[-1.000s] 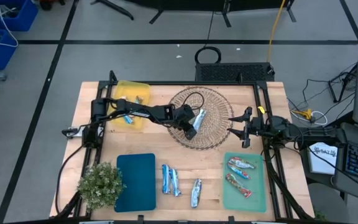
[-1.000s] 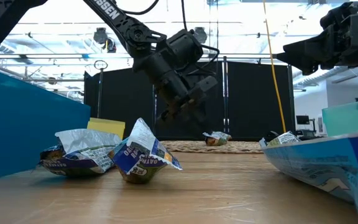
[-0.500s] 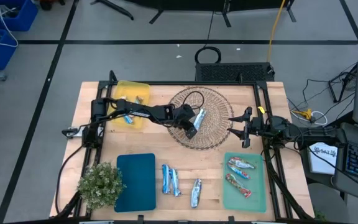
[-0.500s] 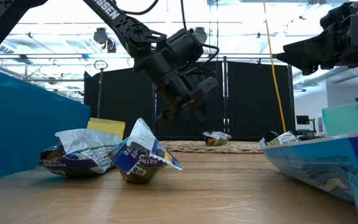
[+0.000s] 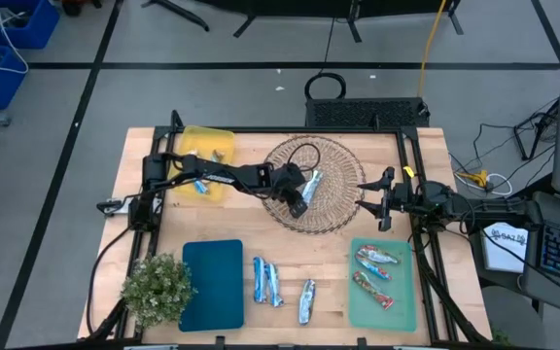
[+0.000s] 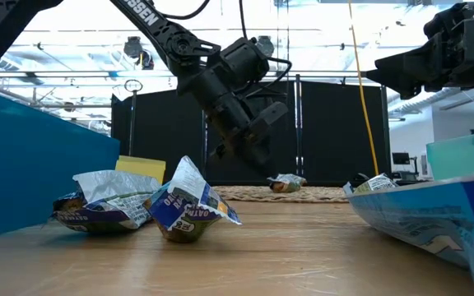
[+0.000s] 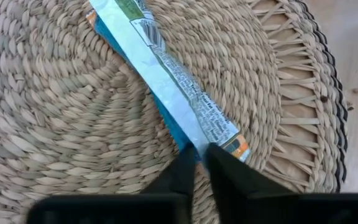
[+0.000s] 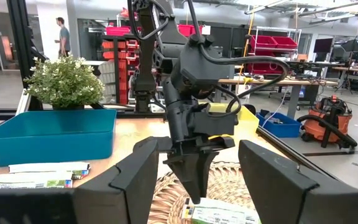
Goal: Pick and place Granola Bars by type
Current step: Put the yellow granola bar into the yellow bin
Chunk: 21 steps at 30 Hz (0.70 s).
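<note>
Centrally, left gripper pinching a glossy foil granola bar over coiled wicker basket, right gripper spread.

My two arms are matte black, jointed, with looped black cables; white lettering marks the left arm upper left in the low view; left gripper fingers are dark wedges.

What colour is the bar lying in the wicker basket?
Blue and silver bar, orange at the ends; clearest in the left wrist view.
</note>
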Available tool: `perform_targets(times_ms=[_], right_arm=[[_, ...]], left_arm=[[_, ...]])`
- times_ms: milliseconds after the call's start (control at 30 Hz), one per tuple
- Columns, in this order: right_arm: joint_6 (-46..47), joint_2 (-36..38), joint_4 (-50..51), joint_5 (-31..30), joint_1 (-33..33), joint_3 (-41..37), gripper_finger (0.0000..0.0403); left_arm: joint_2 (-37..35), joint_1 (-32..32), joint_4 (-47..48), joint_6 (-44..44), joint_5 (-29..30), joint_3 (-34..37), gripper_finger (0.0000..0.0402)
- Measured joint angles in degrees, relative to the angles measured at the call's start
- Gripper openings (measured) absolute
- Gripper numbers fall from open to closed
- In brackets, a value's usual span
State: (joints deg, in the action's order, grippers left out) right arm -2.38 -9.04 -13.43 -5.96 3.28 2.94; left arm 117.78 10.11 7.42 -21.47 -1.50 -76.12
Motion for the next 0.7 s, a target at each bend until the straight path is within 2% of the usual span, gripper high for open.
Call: perform_targets(times_ms=[100,433,700], right_arm=[[0.0,0.0,0.0,0.0,0.0,0.0,0.0212],[0.0,0.0,0.0,0.0,0.0,0.0,0.0212],[0.0,0.0,0.0,0.0,0.0,0.0,0.0212]], left_arm=[[0.0,0.0,0.0,1.6,0.0,0.0,0.0009],[-1.2,-0.3,0.2,5.9,0.0,0.0,0.0003],[-8.0,-3.3,1.0,12.3,5.2,0.0,0.0001]])
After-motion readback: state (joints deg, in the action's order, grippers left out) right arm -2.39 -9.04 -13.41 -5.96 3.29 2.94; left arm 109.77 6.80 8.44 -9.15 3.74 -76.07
